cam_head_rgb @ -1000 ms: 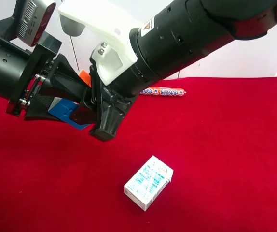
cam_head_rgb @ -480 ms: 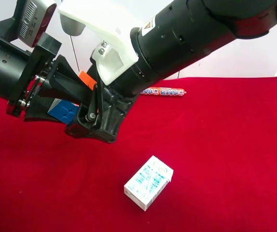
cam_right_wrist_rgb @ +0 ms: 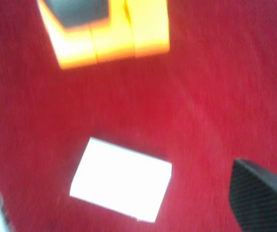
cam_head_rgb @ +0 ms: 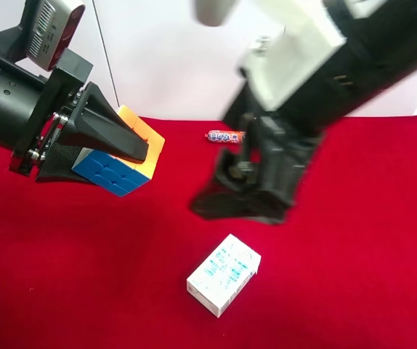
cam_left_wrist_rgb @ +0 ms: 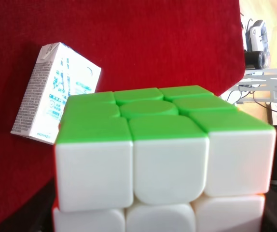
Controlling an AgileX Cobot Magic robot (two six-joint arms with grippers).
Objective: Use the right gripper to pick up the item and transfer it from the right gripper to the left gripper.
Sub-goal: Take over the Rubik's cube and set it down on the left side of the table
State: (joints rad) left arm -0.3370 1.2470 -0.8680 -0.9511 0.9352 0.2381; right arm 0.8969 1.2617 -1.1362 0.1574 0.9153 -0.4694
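The puzzle cube (cam_head_rgb: 109, 172) is clamped in my left gripper (cam_head_rgb: 121, 156), the black claw with the grey camera box at the exterior high view's left, and is held above the red cloth. Blue and orange faces show. In the left wrist view the cube (cam_left_wrist_rgb: 162, 164) fills the frame with its green and white faces. My right gripper (cam_head_rgb: 227, 195), on the arm with the white bracket, is motion-blurred, open and empty, and well clear of the cube. In the right wrist view one fingertip (cam_right_wrist_rgb: 261, 200) shows, and the cube (cam_right_wrist_rgb: 114, 34) is a blur further off.
A white-and-teal carton (cam_head_rgb: 223, 274) lies on the red cloth (cam_head_rgb: 354, 240) under the right gripper; it also shows in the wrist views (cam_right_wrist_rgb: 121, 186) (cam_left_wrist_rgb: 56, 92). An orange sausage stick (cam_head_rgb: 223, 136) lies at the cloth's far edge.
The right gripper opened off the cube and drew away to the exterior high view's right. The cube stays in the left gripper, which has not moved.
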